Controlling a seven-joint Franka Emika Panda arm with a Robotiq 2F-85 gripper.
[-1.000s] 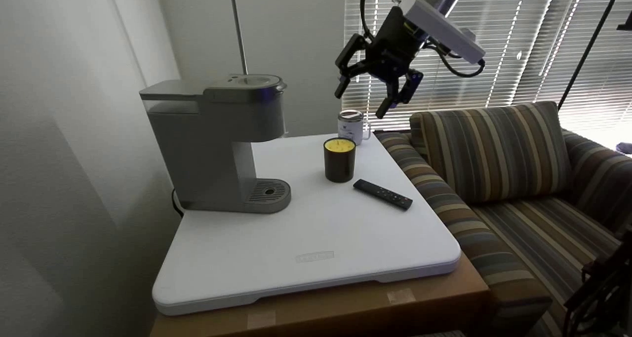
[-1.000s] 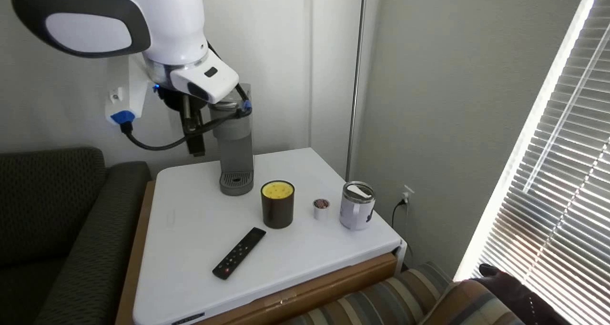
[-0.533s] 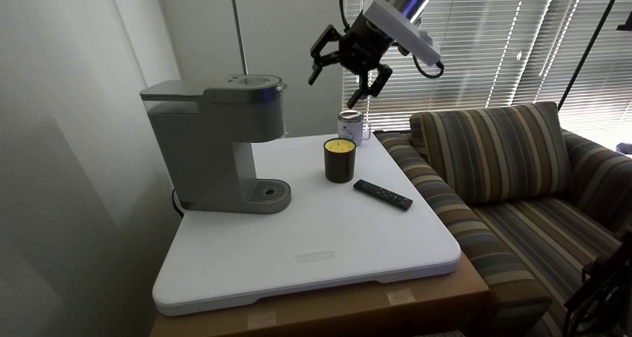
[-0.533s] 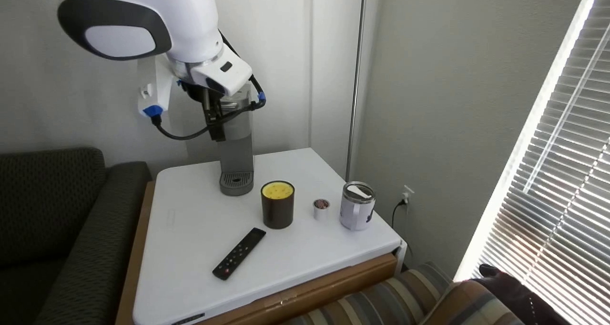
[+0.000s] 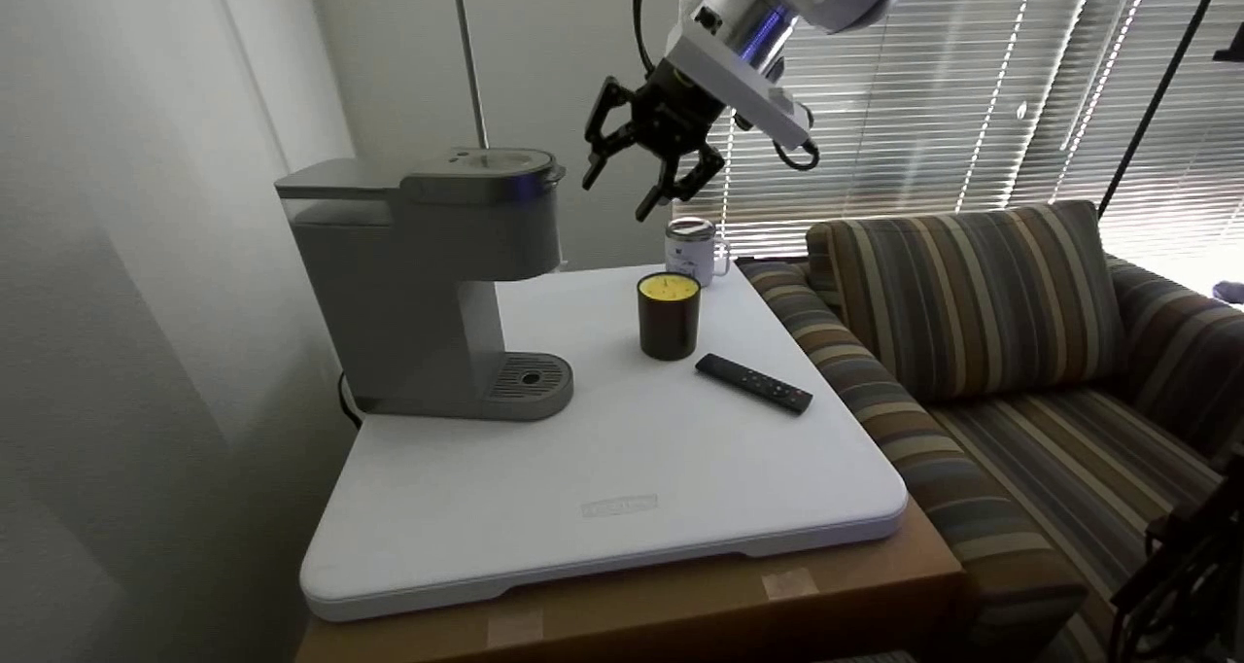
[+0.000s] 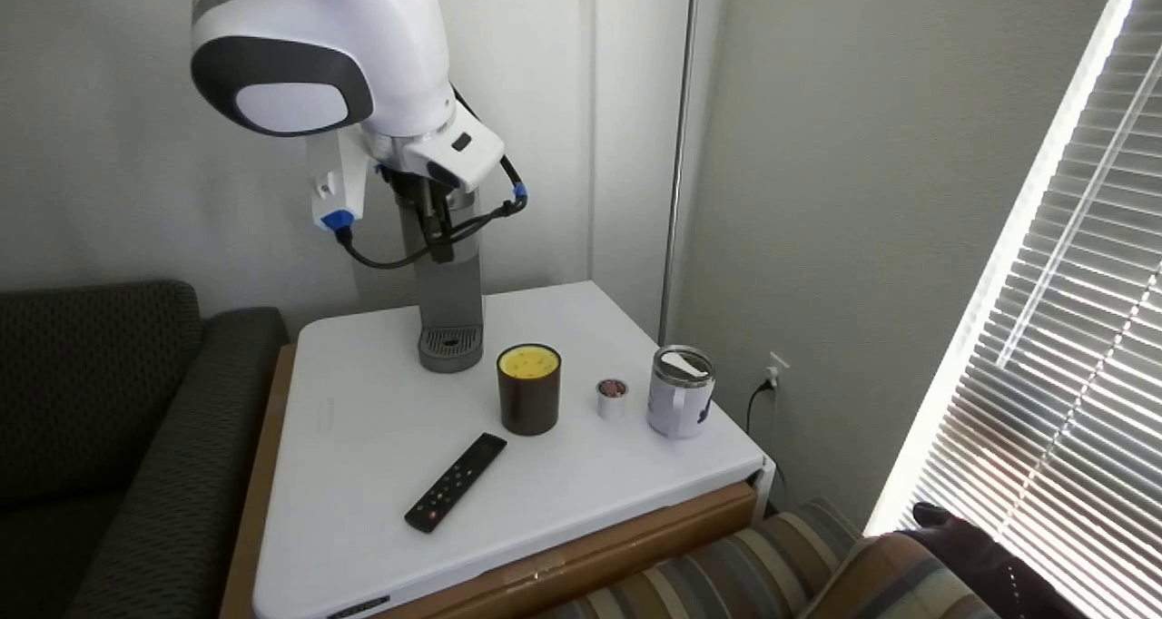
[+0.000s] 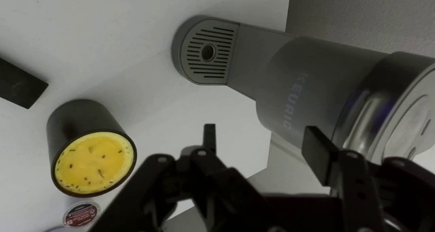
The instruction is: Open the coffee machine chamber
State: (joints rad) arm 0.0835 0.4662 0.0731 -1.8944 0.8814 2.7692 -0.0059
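Holding nothing, the black gripper [image 5: 615,200] is hanging with its fingers [image 7: 316,153] wide apart. Near it, the gray Keurig coffee machine [image 5: 418,323] is standing on the white tabletop [image 5: 466,527], the lid [image 5: 501,160] of its chamber [image 5: 481,230] lying closed. In an exterior view, the robot arm [image 6: 399,65] and its cable [image 6: 390,265] are hiding part of the machine. A yellow candle [image 5: 669,318] is standing near the drip tray [image 5: 530,381], and a black remote [image 5: 753,383] is lying close by. A coffee pod [image 6: 612,401] is sitting between the candle and a lidded mug [image 6: 679,401].
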